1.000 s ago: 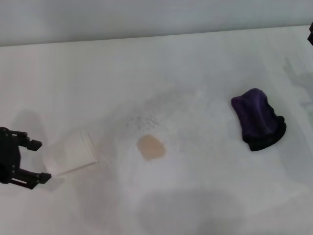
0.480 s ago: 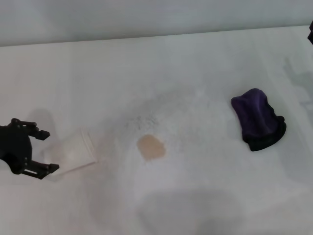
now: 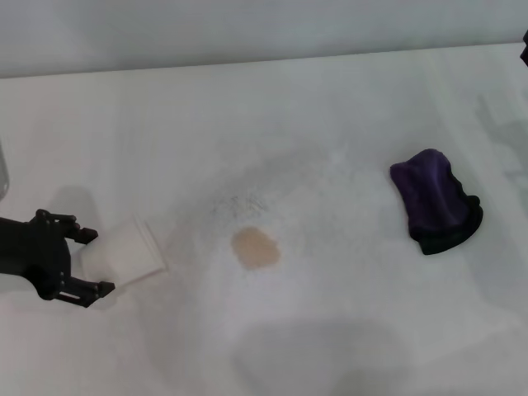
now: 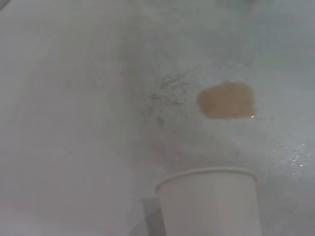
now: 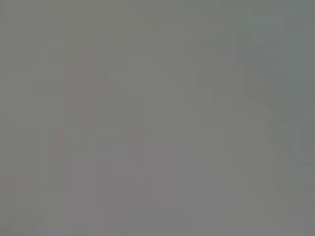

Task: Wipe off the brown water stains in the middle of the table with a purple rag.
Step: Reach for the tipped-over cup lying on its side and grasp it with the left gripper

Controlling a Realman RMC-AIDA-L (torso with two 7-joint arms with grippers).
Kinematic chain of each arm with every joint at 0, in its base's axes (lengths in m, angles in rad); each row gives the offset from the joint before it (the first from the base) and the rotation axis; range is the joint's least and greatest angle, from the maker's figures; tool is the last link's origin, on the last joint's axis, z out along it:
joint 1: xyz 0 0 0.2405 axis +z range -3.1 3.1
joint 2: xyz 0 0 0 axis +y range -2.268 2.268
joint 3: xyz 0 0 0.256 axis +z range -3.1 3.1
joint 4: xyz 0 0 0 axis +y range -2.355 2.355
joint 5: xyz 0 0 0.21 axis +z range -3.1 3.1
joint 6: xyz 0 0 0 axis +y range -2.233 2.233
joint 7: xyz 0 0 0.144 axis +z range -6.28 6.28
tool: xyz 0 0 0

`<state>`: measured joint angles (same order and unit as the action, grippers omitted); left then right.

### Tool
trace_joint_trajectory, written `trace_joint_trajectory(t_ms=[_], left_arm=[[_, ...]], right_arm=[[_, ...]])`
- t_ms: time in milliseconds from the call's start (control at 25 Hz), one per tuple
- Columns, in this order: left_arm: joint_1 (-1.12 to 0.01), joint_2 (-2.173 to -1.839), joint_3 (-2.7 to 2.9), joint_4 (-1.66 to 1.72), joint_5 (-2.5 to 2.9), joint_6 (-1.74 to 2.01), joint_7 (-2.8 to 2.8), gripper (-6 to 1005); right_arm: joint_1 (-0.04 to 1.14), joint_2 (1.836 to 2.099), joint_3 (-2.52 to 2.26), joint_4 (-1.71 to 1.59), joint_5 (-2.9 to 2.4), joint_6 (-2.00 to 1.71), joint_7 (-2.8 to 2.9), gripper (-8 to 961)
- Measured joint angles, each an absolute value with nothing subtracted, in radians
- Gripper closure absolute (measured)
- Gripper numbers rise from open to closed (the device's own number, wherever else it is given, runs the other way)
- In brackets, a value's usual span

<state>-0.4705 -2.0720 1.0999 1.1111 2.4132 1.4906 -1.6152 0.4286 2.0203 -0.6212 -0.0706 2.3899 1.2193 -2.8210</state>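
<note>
The brown water stain is a small tan blotch in the middle of the white table; the left wrist view shows the stain too. The purple rag sits bunched at the right, a good way from the stain, with nothing touching it. My left gripper is at the left, open, its fingers straddling the closed end of a white paper cup lying on its side. Only a dark sliver of my right gripper shows at the far right edge. The right wrist view is plain grey.
Faint grey speckled smudges lie just behind the stain, also seen as smudges from the left wrist. The cup fills the near part of that view. The table's far edge meets a grey wall.
My left gripper has moved right towards the cup, so its open fingers now reach along both sides of it. Rag and stain have not moved.
</note>
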Motion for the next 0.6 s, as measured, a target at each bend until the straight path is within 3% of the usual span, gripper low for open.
trace_joint_trajectory(t_ms=[600], left_arm=[[-0.471, -2.075, 1.121, 1.014, 2.339, 1.348, -1.541, 138]], right_arm=[[0.417, 2.020, -0.624, -0.065, 2.387, 1.221, -2.821, 112]])
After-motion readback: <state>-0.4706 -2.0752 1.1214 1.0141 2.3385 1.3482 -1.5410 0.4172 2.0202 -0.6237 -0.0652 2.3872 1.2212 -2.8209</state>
